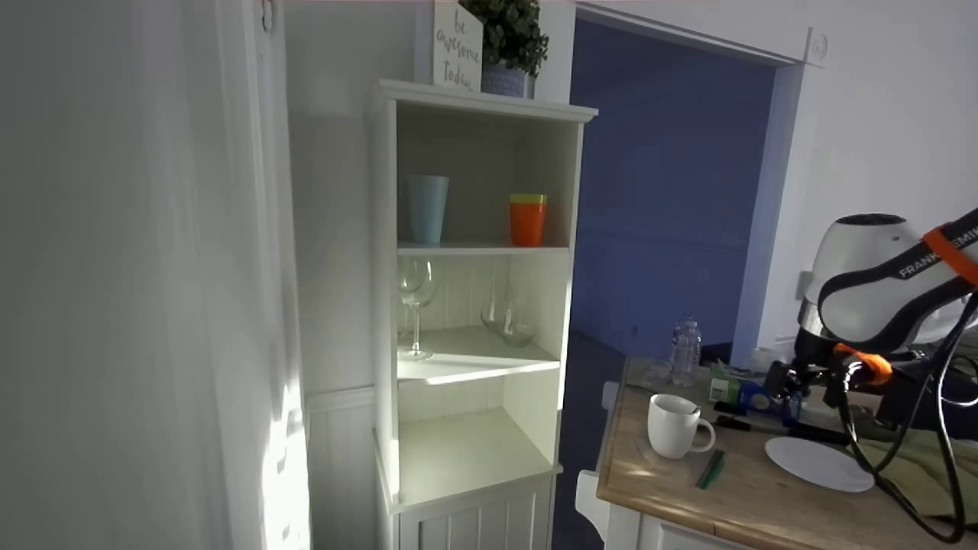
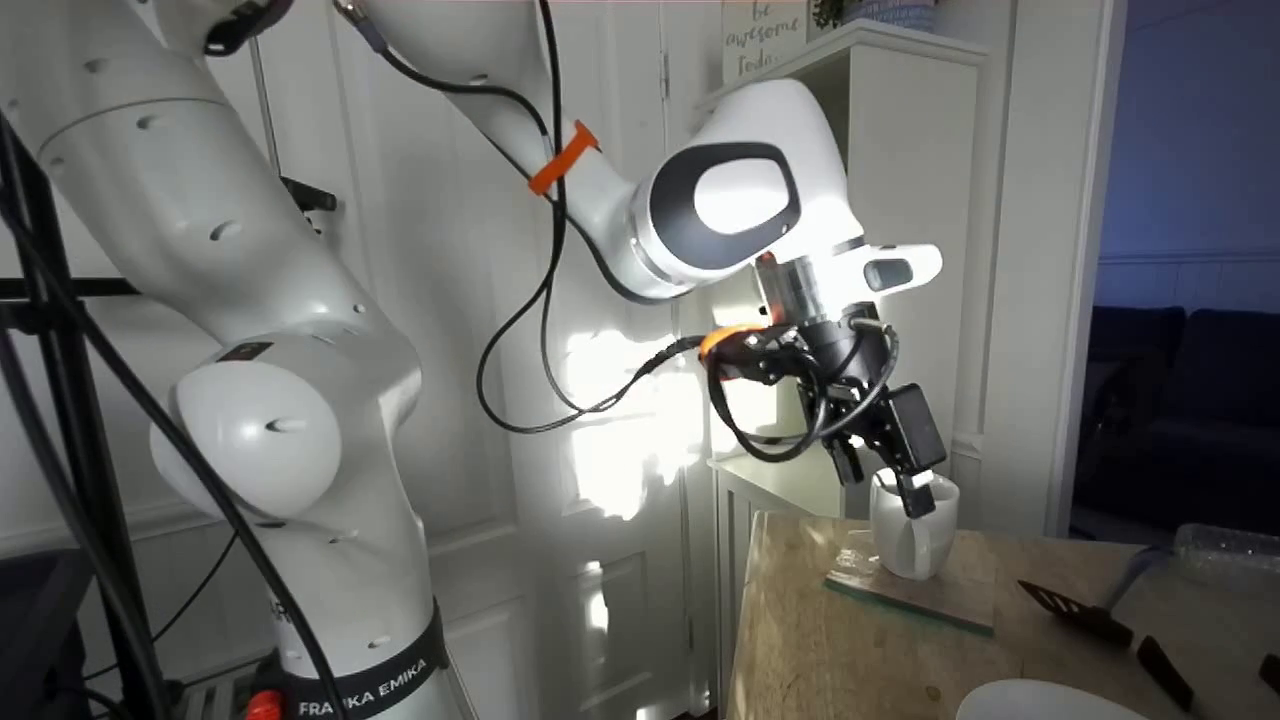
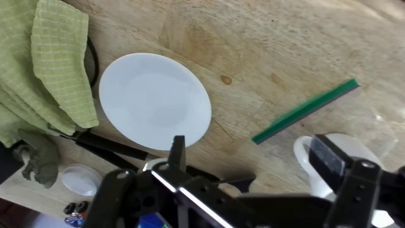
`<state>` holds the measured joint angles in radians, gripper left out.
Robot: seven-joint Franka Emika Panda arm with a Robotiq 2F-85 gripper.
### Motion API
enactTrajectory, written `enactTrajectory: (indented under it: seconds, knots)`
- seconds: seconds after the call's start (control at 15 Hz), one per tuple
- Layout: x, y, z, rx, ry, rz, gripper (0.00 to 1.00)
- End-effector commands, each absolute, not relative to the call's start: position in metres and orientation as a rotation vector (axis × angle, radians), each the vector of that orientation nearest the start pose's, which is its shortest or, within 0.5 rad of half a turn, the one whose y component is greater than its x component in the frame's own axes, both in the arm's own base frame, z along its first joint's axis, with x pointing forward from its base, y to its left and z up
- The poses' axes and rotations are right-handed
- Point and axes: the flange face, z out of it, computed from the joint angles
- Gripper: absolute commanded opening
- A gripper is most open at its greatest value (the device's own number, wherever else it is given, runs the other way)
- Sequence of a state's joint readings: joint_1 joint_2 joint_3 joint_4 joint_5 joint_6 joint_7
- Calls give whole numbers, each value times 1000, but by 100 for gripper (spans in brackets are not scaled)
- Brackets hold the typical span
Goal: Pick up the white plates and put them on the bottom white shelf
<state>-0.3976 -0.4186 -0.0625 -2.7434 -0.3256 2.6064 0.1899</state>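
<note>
One white plate lies flat on the wooden table. It shows in both exterior views (image 1: 819, 464) (image 2: 1045, 703) and whole in the wrist view (image 3: 155, 101). My gripper (image 3: 253, 155) is open with nothing between its fingers. It is above the table, with one fingertip overlapping the plate's lower rim in the wrist view and the other overlapping the white mug. In an exterior view the gripper (image 2: 885, 482) hangs in front of the mug. The bottom white shelf (image 1: 474, 451) is the lowest open compartment of the white cabinet, above its panelled door; its bare surface shows. No second plate can be made out.
The white mug (image 1: 672, 428) stands near the table edge. A green-edged clear bag (image 3: 305, 110) lies by it. Black-handled utensils (image 3: 110, 145) and a green towel (image 3: 60, 63) lie close to the plate. A wine glass (image 1: 416, 305) stands on the middle shelf; cups (image 1: 527, 221) stand above.
</note>
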Motion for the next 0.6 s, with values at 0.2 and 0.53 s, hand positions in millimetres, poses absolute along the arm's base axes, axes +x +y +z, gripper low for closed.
enactTrajectory:
  seconds: [0.2,0.53]
  knots:
    - [384,-190,321,-3503,956,-256,100]
    - [383,-188,313,-3528,958,-158,100]
